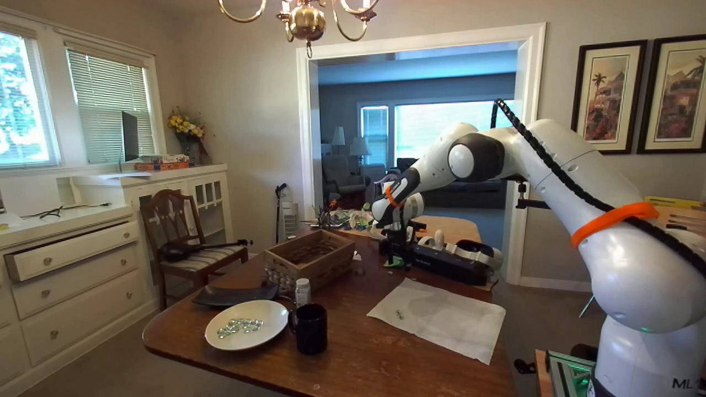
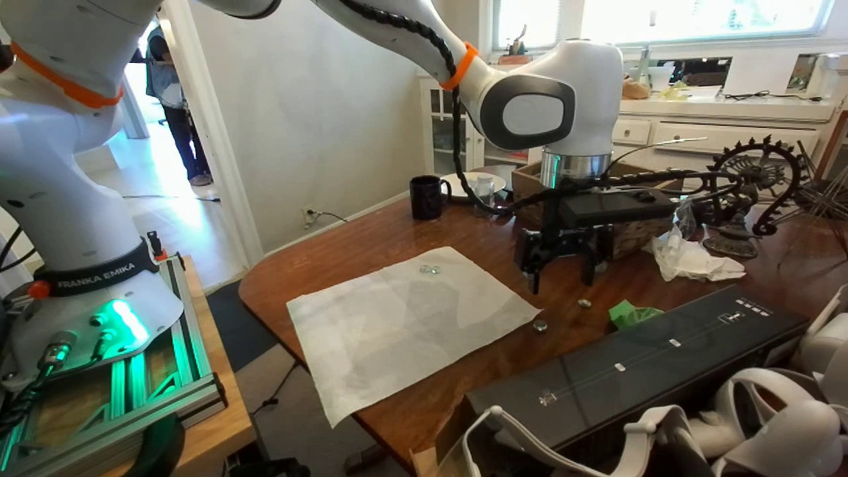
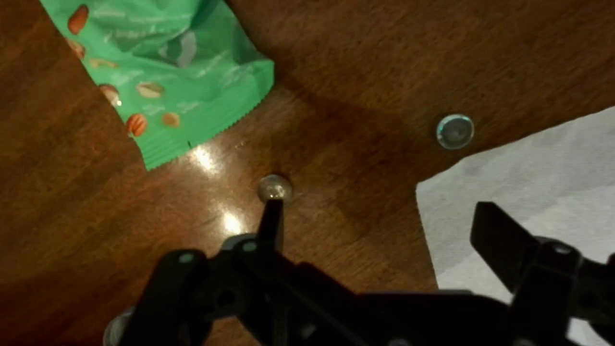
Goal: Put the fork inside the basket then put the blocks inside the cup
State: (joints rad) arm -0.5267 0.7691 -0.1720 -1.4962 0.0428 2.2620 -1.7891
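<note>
My gripper is open and empty above the table. In the wrist view its fingers are wide apart. A clear glass bead lies at the left fingertip, partly covered by it. Another bead lies on the wood beside the cloth's corner; it also shows in an exterior view. Two beads lie on the white cloth. The brown basket stands on the table, partly behind the arm in an exterior view. The black cup stands upright by the plate. No fork shows.
A white plate holds several clear beads. A white bottle and black tray stand nearby. A green packet lies near the gripper. A long black box, headset gear and metal ornament are around.
</note>
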